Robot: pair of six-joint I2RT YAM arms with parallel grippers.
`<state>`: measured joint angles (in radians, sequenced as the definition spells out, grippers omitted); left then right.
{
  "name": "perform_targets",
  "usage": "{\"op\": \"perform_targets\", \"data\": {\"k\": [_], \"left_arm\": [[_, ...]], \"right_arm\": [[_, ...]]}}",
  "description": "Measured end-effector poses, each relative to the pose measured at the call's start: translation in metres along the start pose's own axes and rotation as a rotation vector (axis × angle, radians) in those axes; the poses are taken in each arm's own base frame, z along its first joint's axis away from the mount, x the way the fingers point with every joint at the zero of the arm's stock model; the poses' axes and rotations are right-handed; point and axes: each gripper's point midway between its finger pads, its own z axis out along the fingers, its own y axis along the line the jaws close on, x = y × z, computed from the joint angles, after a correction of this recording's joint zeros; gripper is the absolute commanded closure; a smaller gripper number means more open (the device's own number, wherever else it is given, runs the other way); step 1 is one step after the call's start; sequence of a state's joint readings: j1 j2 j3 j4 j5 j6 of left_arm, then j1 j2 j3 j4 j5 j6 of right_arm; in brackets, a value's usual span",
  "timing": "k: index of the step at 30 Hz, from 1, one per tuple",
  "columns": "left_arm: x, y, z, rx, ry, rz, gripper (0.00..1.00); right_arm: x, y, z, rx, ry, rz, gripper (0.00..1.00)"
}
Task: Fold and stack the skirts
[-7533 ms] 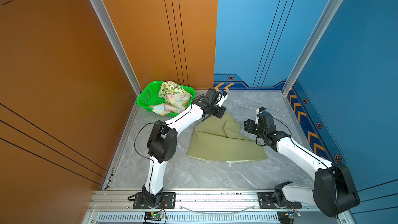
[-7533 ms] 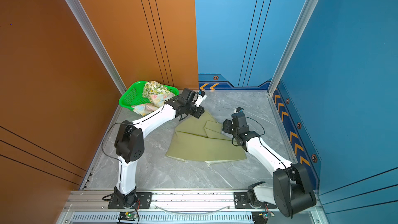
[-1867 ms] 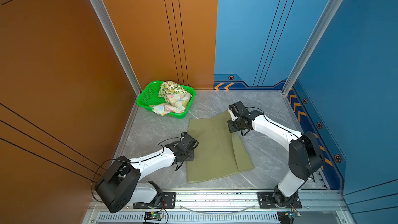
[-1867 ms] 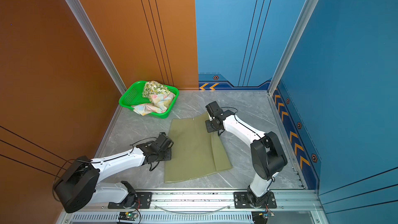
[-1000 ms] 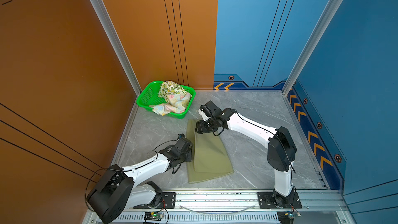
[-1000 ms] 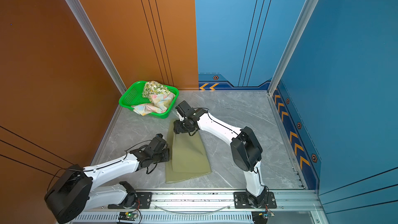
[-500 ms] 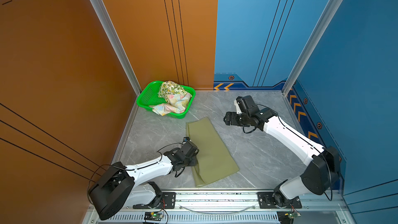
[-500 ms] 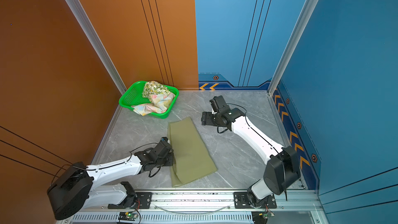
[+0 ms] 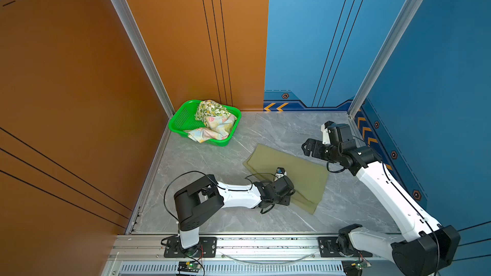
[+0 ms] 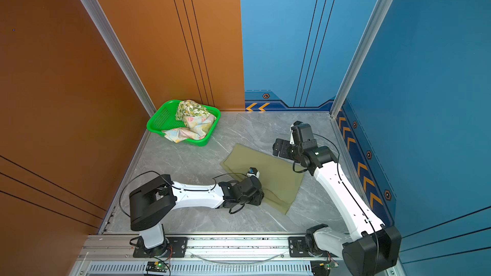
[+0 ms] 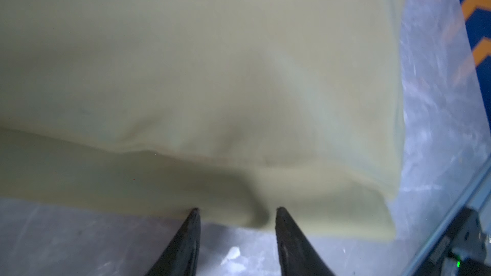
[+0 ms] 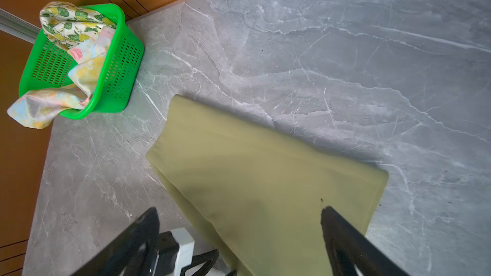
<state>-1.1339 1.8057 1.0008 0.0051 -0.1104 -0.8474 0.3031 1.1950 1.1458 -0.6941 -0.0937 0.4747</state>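
**Position.** The olive skirt (image 9: 305, 176) lies flat on the table (image 9: 279, 128), folded into a long panel set aslant, well apart from the basket (image 9: 180, 119). The lemon skirt (image 9: 210, 108) and the flowered skirt (image 9: 219, 128) are heaped in that basket. The flowered one spills over its rim.

**Grippers.** The left gripper (image 11: 236, 209) sits low at the panel's near long edge. Its jaws are partly parted with the cloth edge at their tips, and we see nothing clamped. The right gripper (image 12: 240, 209) hangs near the panel's far right corner, jaws spread wide and empty.

**Judgement.** The lengthwise fold looks done and a crosswise fold seems due. We advise that each gripper pinch one corner of the same short end, catching every layer. They should then carry that end low over to the opposite end and match the edges before letting go. A single-layer pinch would likely peel the panel open.

**Change from half a second earlier.** The panel then ran steeply away from the front rail (image 9: 265, 242). It now lies more across the table and further right. The right arm has drawn back to the right side. The basket's contents look unchanged.
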Motion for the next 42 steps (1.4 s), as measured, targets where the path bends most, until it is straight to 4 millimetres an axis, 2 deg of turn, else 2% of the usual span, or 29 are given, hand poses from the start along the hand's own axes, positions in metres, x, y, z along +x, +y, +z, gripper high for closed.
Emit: {"op": "perform_targets", "data": {"k": [3,6,10,13,16,19,22,26,28,34,39,42], "left_arm": [[0.002,0.01,-0.013,0.005,-0.004,-0.007,0.33],[0.0,0.036,-0.04,-0.015,-0.022,-0.03,0.33],[-0.021,0.071,-0.082,-0.039,-0.106,-0.101,0.34],[-0.033,0.108,-0.11,-0.08,-0.166,-0.179,0.4],[-0.035,0.146,-0.132,-0.136,-0.206,-0.253,0.44],[-0.031,0.179,-0.151,-0.183,-0.241,-0.328,0.49],[-0.027,0.201,-0.164,-0.204,-0.263,-0.389,0.52],[-0.021,0.219,-0.173,-0.195,-0.274,-0.46,0.58],[-0.018,0.224,-0.174,-0.192,-0.269,-0.484,0.59],[-0.016,0.228,-0.177,-0.173,-0.257,-0.513,0.61],[-0.011,0.228,-0.176,-0.163,-0.245,-0.516,0.64],[-0.008,0.229,-0.174,-0.166,-0.235,-0.518,0.65]], "right_arm": [[0.01,-0.006,0.004,0.018,0.031,-0.012,0.04],[0.015,-0.005,0.007,0.023,0.046,-0.034,0.05],[0.031,0.012,0.027,0.012,0.107,-0.107,0.09],[0.056,0.036,0.055,-0.001,0.191,-0.214,0.12],[0.081,0.068,0.084,-0.019,0.258,-0.347,0.17],[0.098,0.102,0.108,-0.036,0.288,-0.467,0.23],[0.107,0.134,0.132,-0.049,0.288,-0.563,0.29],[0.121,0.161,0.161,-0.047,0.291,-0.67,0.37],[0.127,0.168,0.175,-0.04,0.294,-0.705,0.41],[0.139,0.167,0.207,-0.006,0.321,-0.753,0.51],[0.144,0.165,0.223,0.021,0.33,-0.773,0.76],[0.142,0.165,0.225,0.026,0.323,-0.781,0.99]]}}
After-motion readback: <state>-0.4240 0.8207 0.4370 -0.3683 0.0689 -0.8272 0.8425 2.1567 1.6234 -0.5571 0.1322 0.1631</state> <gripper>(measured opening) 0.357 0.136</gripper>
